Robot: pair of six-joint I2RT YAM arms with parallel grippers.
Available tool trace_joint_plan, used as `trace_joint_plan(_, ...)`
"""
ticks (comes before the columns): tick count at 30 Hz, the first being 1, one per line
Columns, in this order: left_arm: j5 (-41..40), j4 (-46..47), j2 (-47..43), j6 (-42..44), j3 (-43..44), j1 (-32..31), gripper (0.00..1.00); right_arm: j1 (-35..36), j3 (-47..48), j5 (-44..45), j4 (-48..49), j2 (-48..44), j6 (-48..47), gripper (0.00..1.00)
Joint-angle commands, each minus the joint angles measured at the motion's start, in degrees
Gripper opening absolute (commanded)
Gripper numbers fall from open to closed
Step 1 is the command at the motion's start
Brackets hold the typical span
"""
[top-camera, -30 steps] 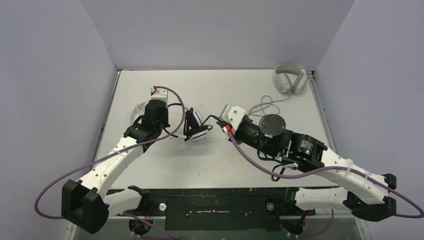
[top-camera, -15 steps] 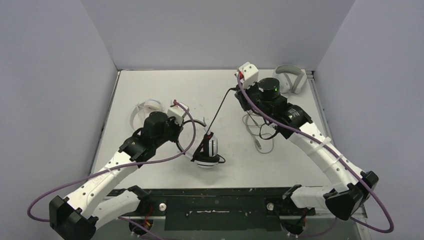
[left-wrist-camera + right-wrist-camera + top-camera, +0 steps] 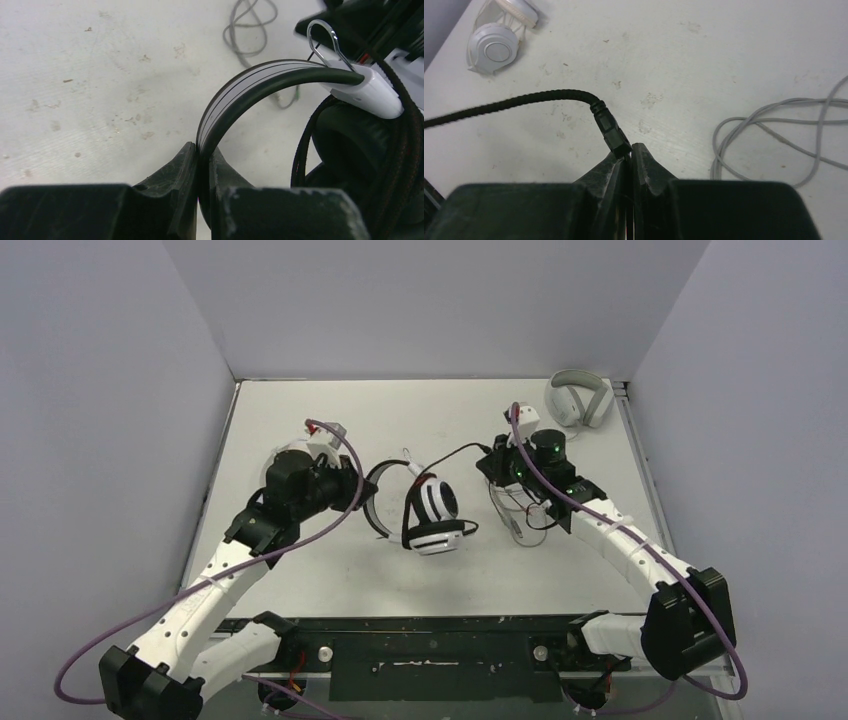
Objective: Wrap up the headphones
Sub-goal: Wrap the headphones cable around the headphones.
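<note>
The black-and-white headset [image 3: 436,516] is held off the table at centre. My left gripper [image 3: 360,490] is shut on its headband [image 3: 250,82]; its black ear cup [image 3: 350,145] hangs at the right of the left wrist view. The headset's black braided cable [image 3: 455,453] runs from it to my right gripper [image 3: 488,460], which is shut on the cable's plug end [image 3: 611,132]. The small all-white on-ear pair [image 3: 499,45] lies at the back left, mostly hidden behind my left arm in the top view.
A light grey over-ear pair [image 3: 578,400] sits in the back right corner. Its grey cable [image 3: 520,512] lies in loops under my right arm and shows in the right wrist view [image 3: 774,120]. Walls enclose the table on three sides.
My right gripper has come down and to the right with the plug. My left gripper has lifted and turned the headset, moving it to the right.
</note>
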Motion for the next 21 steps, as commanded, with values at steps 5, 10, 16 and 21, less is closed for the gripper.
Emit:
trace_joint_plan(5,4.9,20.3,-2.7,-34.0,4.1,4.7,0.00,0.8,-16.1,-15.6,36.0,-0.4,16.2,0.00)
trace_joint_plan(10,-3.4,25.0,-3.1,-42.6,-0.1,4.7,0.00,9.5,-18.4,-10.9,40.6,2.1,16.3,0.01)
trace_joint_plan(16,-16.8,24.8,-5.0,-44.5,-2.8,4.8,0.00,15.8,-23.5,-8.3,50.2,1.7,21.6,0.02)
trace_joint_plan(21,-19.3,27.5,-4.1,-44.1,-5.1,4.7,0.00,22.1,-22.7,-5.1,51.1,1.4,23.4,0.06)
